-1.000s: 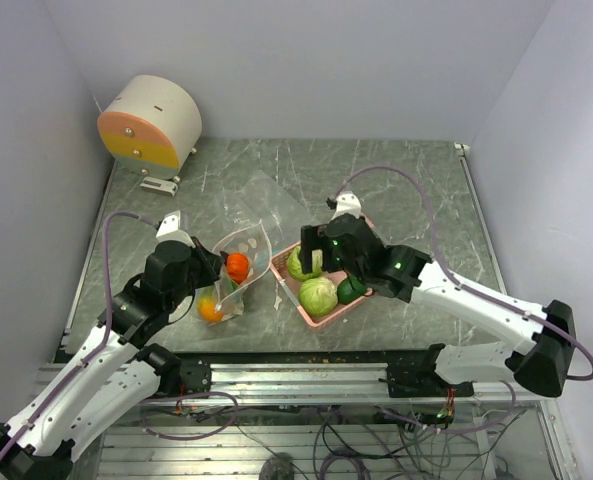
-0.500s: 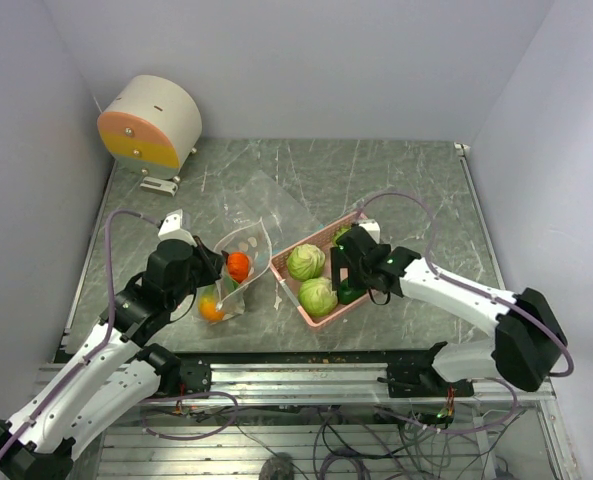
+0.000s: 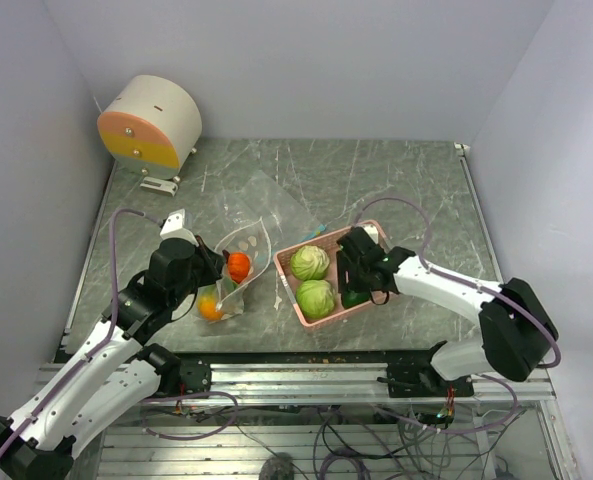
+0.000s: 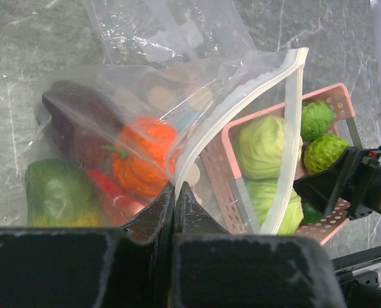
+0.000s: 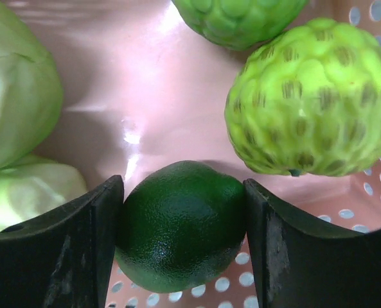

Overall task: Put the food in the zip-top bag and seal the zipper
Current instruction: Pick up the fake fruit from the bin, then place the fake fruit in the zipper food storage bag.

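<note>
— Down in the pink tray [image 3: 328, 316], mid-bench [image 3: 396, 180], your right tool [image 5: 182, 189] has a finger pressed against each flank of the dark green piece [image 5: 180, 237]. No gap shows, so count it as gripped.

— How will it handle?

— Judging by the shine, it's hard, smooth and light, and round enough to squirt out of a pinch. You have it across its widest part, which looks like the right place. Lift straight, because the bumpy green fruit [image 5: 312, 102] sits just beside it.

— Where does it go?

— Into the zip-top bag [image 3: 238, 262], just left of the tray. Your left tool [image 4: 175, 192] is clenched on the bag's near lip, and the mouth gapes toward the tray. An orange fruit [image 4: 145, 157], a dark purple piece [image 4: 74, 115], a green piece [image 4: 58, 192] and a red piece [image 4: 110, 196] already lie inside. The cabbage balls [image 3: 309, 262] wait in the tray.

— And the bag itself?

— It's thin, crinkly, floppy film, so it will likely sag shut if you release it. The zipper [image 4: 292, 128] is probably the stiffest part, so pinch along it when you seal.

— Any brand or writing?

— None you could read on the bag, the tray or the food.
</note>
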Motion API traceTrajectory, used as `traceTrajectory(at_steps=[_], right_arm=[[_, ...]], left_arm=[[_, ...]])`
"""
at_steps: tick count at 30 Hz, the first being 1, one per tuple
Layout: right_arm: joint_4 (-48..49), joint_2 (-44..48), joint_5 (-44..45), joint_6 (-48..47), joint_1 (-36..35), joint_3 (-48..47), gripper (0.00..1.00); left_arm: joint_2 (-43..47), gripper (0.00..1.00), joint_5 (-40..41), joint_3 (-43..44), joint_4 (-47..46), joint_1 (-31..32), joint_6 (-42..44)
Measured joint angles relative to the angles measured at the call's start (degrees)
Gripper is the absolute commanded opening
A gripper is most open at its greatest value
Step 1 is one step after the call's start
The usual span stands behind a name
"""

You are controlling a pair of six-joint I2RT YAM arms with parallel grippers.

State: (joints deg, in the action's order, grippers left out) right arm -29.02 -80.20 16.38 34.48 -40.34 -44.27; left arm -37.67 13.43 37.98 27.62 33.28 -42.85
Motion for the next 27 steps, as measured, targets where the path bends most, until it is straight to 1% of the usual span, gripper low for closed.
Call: traceTrajectory(at_steps=[3, 8, 10, 11, 14, 17, 19, 23, 27], right_arm=[[-2.32, 2.6, -0.09, -0.46, 0.02, -2.1, 0.41], [-4.7, 10.49, -1.16, -1.99, 0.04, -9.05, 0.37], [-2.71, 14.62, -4.24, -3.1, 0.07, -11.54, 0.36], [-2.19, 15.26, -4.9, -3.28, 0.07, -11.8, 0.35], [4.04, 18.08, -12.22, -3.56, -0.04, -12.31, 0.34], [12.28, 17.11, -18.93, -3.02, -1.64, -12.39, 0.34], [17.35, 14.67, -21.62, -2.95, -4.46, -13.51, 0.34], [25.18, 8.63, -23.96, -3.02, -9.77, -17.31, 0.34], [32.81, 2.25, -25.7, -2.47, -12.33, -19.78, 0.35]], left_arm=[[0.07, 0.07, 0.0, 0.0, 0.02, 0.0, -0.02], [0.48, 0.07, 0.0, -0.02, 0.04, 0.0, -0.02], [0.52, 0.07, 0.0, -0.13, -0.09, 0.0, -0.04], [0.52, 0.07, 0.0, -0.35, -0.31, 0.0, -0.04], [0.48, 0.07, -0.13, -0.94, -0.87, 0.0, -0.15], [0.11, 0.07, -0.22, -0.98, -1.36, 0.0, -0.39], [-0.31, 0.07, -0.26, -0.98, -1.7, 0.0, -0.52], [-0.52, 0.07, -0.59, -0.98, -1.97, 0.0, -0.76], [-0.44, 0.07, -0.63, -0.98, -2.01, 0.0, -1.14]])
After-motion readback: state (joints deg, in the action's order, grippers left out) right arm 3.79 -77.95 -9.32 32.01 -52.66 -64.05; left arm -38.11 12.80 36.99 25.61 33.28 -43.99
